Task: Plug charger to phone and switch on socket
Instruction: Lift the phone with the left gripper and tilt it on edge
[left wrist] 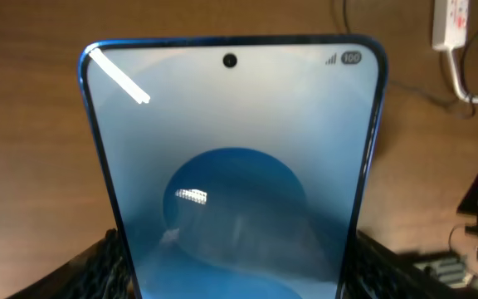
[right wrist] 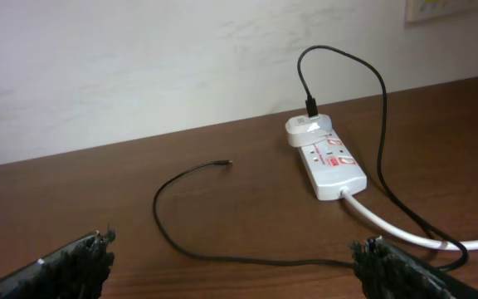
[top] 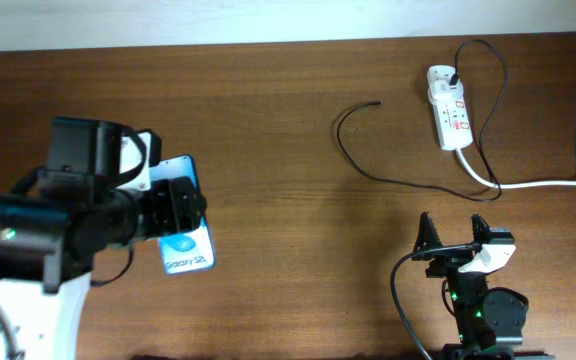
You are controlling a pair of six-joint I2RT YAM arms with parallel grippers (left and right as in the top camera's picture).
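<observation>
Far to the left of the socket [top: 448,108], across the brown counter [top: 288,250], the robot's left hand [top: 178,210] pinches the phone [top: 188,255] by its long edges. Its fingers [left wrist: 98,266] press in from either side, and the bright blue screen faces up, with part of its "Galaxy" lettering readable from overhead. The socket lies near the counter's far edge. Its thick white cord [top: 538,184] runs off to the right, and a white adapter [right wrist: 308,129] sits in its far end. From that adapter the charger [top: 388,180] arcs up, drops past the socket's right side and trails leftward in a loose loop. Its plug tip [top: 377,103] lies bare on the wood to the left of the socket, well apart from the phone. The right hand [top: 453,225] sits on the robot's side of the socket with its fingers spread wide, holding nothing and clear of both cable and cord.
</observation>
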